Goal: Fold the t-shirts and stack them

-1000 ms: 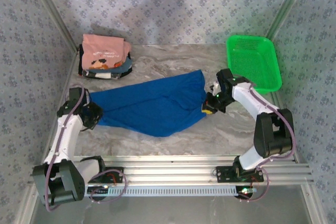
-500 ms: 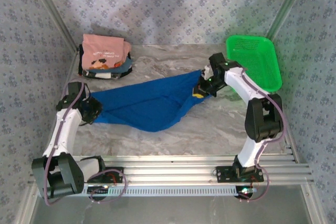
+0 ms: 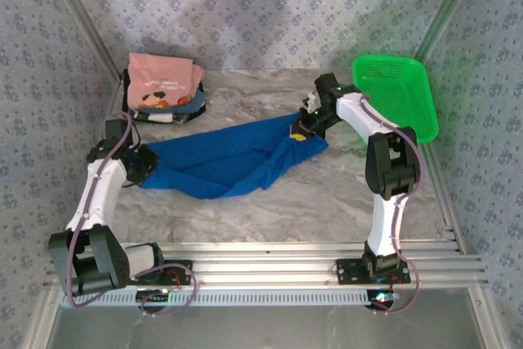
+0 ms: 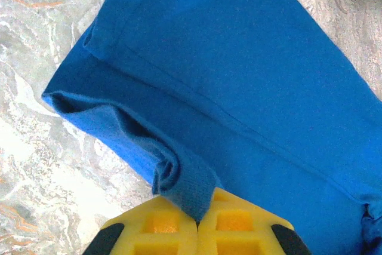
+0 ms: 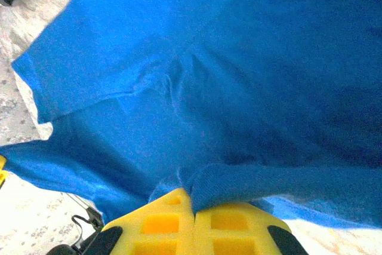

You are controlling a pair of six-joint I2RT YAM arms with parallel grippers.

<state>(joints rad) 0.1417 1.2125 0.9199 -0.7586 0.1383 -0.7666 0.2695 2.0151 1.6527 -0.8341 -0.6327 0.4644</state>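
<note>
A royal-blue t-shirt [image 3: 225,161] stretches across the marble table [image 3: 327,202], one end clamped tight in the left gripper [image 3: 147,167], the other in the right gripper [image 3: 305,130].

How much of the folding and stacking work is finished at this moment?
Done: a pile of folded t-shirts, pink one on top, sits at the back left. In hand: the blue t-shirt is stretched between the left end effector and right end effector, both shut on its edges. Left: folding it and stacking it.
</note>
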